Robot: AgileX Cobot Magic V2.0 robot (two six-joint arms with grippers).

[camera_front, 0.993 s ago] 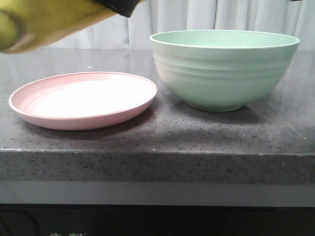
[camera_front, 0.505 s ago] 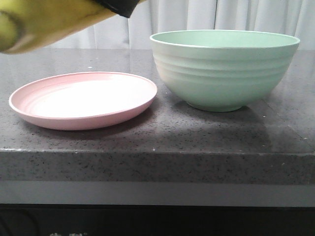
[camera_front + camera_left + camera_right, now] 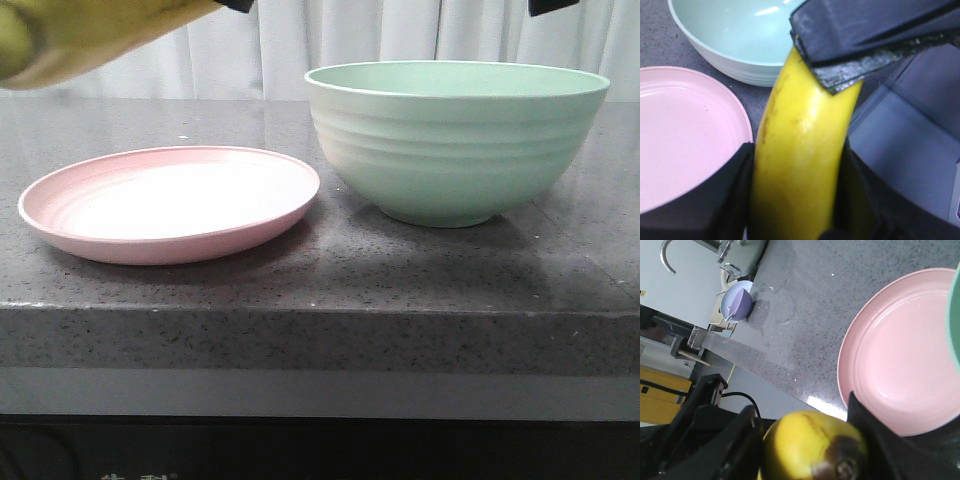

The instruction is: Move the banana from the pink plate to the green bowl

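The banana point(image 3: 90, 35) hangs in the air above and to the left of the pink plate point(image 3: 170, 245), close to the front camera. In the left wrist view my left gripper point(image 3: 797, 150) is shut on the banana point(image 3: 800, 130) at its middle. A finger of my right gripper point(image 3: 865, 45) lies over the banana's far end. In the right wrist view my right gripper point(image 3: 802, 425) is shut on the banana's dark-tipped end point(image 3: 810, 445). The plate point(image 3: 900, 355) is empty. The green bowl point(image 3: 455, 140) stands upright and empty to the plate's right.
The plate and the bowl stand on a dark speckled counter point(image 3: 330, 280) near its front edge. A lilac cup point(image 3: 737, 302) and a mint-green kettle point(image 3: 740, 252) stand at the counter's far end. A white curtain point(image 3: 400, 30) hangs behind. A black arm part point(image 3: 553, 5) shows above the bowl.
The banana and the black gripper holding it have risen a little. A black arm part has come into view above the bowl's right side. Plate and bowl have not moved.
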